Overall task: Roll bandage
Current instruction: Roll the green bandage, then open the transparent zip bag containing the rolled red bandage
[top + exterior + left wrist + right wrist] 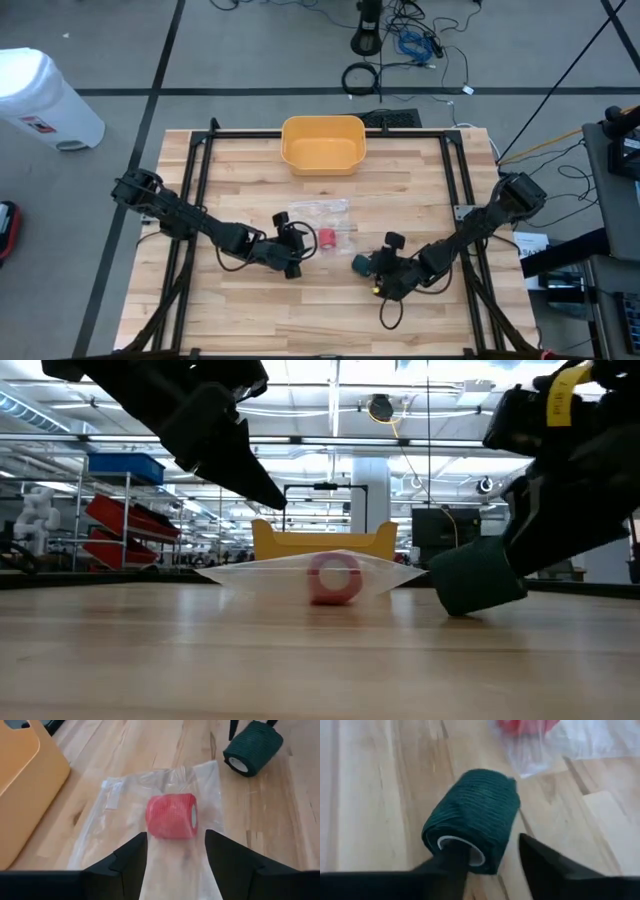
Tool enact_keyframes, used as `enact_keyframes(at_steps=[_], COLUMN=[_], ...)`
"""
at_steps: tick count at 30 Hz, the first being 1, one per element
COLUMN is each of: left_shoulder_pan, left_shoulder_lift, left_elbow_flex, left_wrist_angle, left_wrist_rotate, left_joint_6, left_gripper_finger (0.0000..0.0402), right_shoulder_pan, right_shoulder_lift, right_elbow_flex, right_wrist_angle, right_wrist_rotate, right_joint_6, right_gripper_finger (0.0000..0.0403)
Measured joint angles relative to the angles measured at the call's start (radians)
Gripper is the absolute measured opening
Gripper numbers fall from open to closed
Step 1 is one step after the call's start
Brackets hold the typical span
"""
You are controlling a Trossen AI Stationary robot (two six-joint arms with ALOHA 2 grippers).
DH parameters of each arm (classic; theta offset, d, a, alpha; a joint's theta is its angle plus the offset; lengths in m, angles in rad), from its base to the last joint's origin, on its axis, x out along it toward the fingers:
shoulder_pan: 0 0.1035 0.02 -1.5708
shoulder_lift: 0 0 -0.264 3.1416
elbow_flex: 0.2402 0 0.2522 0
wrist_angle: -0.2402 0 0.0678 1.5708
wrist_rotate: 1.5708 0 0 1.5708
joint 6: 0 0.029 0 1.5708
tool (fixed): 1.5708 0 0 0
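Both hands stand spread over rolled bandages on the tabletop [250, 310]

The left hand [175, 851], fingers apart, hovers just short of the red roll [171, 815] lying in a clear bag [130, 795]. The right hand [492, 862] is spread around the green roll [472, 817], one finger by its core; whether it grips, I cannot tell. Release seems under way; next, each hand needs to back clear without nudging its roll
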Motion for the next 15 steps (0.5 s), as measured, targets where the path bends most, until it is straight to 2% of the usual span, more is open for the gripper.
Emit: enact_keyframes(at_steps=[3, 6, 11, 13, 15], left_shoulder_pan=[-0.006, -0.007, -0.007, -0.007, -0.007], left_shoulder_lift=[0.0, 0.0, 0.0, 0.0, 0.0], left_elbow_flex=[0.0, 0.0, 0.0, 0.0, 0.0], left_wrist_angle=[0.0, 0.0, -0.025, -0.032, -0.03], left_wrist_rotate=[0.0, 0.002, 0.003, 0.003, 0.003], left_joint_6=[-0.003, -0.003, -0.003, -0.003, -0.003], left_gripper_finger=[0.0203, 0.0203, 0.0203, 0.0203, 0.0203], right_shoulder_pan=[-0.016, -0.02, -0.02, -0.019, -0.029], right_shoulder_lift=[-0.053, -0.107, -0.177, -0.207, -0.226], right_elbow_flex=[0.01, 0.036, 0.085, 0.107, 0.115], right_wrist_angle=[-0.062, -0.14, -0.272, -0.304, -0.304], right_wrist_rotate=[-0.049, -0.063, -0.127, -0.093, -0.013], right_joint_6=[0.009, 0.01, 0.006, -0.007, -0.047], right_gripper_finger=[0.0209, 0.0246, 0.0255, 0.0249, 0.024])
